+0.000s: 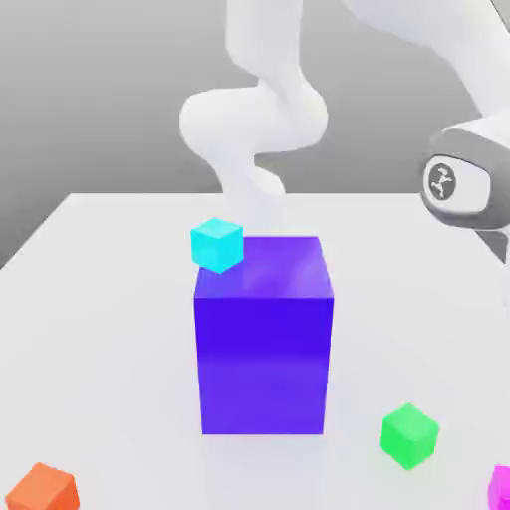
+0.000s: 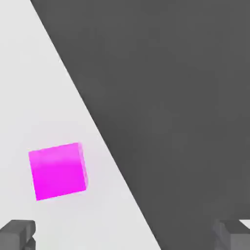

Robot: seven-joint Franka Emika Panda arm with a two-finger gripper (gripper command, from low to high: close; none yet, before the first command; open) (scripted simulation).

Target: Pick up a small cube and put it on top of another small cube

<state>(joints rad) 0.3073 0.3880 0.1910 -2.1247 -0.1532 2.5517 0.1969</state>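
- Ext view: big purple-blue block mid-table, upright; cyan cube on top of it, at back corner on ext view's left. Green cube near front on ext view's right; orange cube front corner on ext view's left.
- Magenta cube cut off at ext view's lower right edge, near table rim, well apart from green cube.
- Arm wrist high on ext view's right, above that corner; prob. staging for descent.
- Hand view: gripper spread wide, nothing between fingertips.
- Magenta cube flat on table, close to table edge, off-centre toward one finger, not yet between jaws; needs lateral shift.
- Cube faces slightly skewed vs finger line; no long axis, all sides equal.
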